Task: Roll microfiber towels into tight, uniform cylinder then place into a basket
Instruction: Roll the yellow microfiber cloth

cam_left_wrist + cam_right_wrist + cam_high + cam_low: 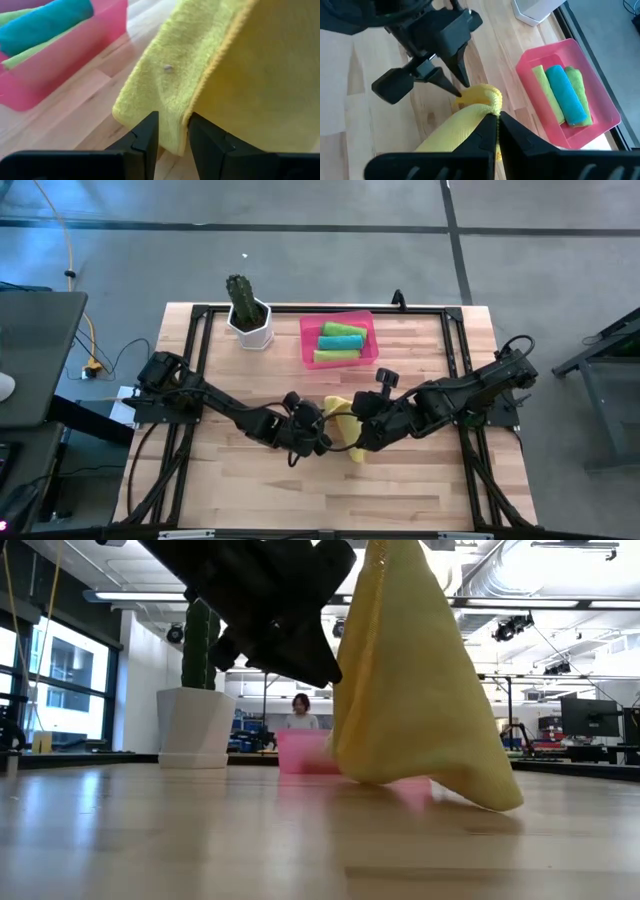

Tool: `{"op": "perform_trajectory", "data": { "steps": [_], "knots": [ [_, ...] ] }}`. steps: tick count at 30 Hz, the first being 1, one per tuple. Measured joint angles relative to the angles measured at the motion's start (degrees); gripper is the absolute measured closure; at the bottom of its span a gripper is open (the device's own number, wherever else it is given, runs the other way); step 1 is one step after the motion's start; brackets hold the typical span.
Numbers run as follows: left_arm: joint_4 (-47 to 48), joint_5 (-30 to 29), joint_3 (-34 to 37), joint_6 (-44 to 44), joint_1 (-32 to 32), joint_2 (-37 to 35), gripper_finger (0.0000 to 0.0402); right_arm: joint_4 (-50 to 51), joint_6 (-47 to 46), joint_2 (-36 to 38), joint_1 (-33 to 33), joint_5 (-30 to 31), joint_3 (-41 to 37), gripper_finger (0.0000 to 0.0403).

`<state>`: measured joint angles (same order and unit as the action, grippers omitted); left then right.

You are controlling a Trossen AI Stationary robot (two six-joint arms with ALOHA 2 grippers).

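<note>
The yellow microfiber towel [343, 420] hangs lifted near the tabletop [420, 480] centre, its lower end touching the wood. The right hand [497, 131] is clamped on its bunched top; the left hand [172, 137], at the towel's 9 o'clock, has its fingers part open at a lower edge. The pink basket [308, 345] (two lime rolls, one teal) sits at 12 o'clock, beside a potted cactus [247, 313].
</note>
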<state>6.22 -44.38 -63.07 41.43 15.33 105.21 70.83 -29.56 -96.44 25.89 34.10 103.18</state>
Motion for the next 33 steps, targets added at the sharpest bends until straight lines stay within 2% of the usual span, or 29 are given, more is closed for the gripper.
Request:
{"op": "perform_trajectory", "data": {
  "steps": [6, 14, 23, 26, 29, 31, 33],
  "knots": [
    [-0.08, 0.77, 0.00, -2.89, -0.11, 0.12, 0.0309, -2.87, 1.53, 0.00, 0.00, -0.01, 0.00, 0.0403],
    [-0.42, 1.49, 0.13, -0.63, -1.14, 1.66, 0.0306, -5.97, 1.21, 0.00, 0.00, -0.03, 0.00, 0.0403],
    [-2.66, 1.36, 0.06, -3.12, -1.18, 3.15, 0.0291, -6.40, 1.53, 0.00, -0.02, -0.03, 0.00, 0.0403],
    [-2.09, 1.31, -0.04, -3.12, -1.18, 3.06, 0.0315, -6.22, 1.60, 0.00, -0.02, -0.03, 0.00, 0.0403],
    [-0.26, 2.03, 0.02, -3.40, -1.09, 3.08, 0.0362, -5.68, 3.29, 0.00, -0.02, -0.03, 0.00, 0.0403],
    [1.18, 4.57, -0.02, -3.70, -1.07, 3.06, 0.0390, -5.09, 4.08, 0.00, -0.02, -0.03, 0.00, 0.0403],
    [3.13, 8.10, 0.00, -3.80, -1.00, 3.02, 0.0393, -3.71, 4.55, 0.00, -0.02, -0.03, 0.00, 0.0403]
  ]
}}
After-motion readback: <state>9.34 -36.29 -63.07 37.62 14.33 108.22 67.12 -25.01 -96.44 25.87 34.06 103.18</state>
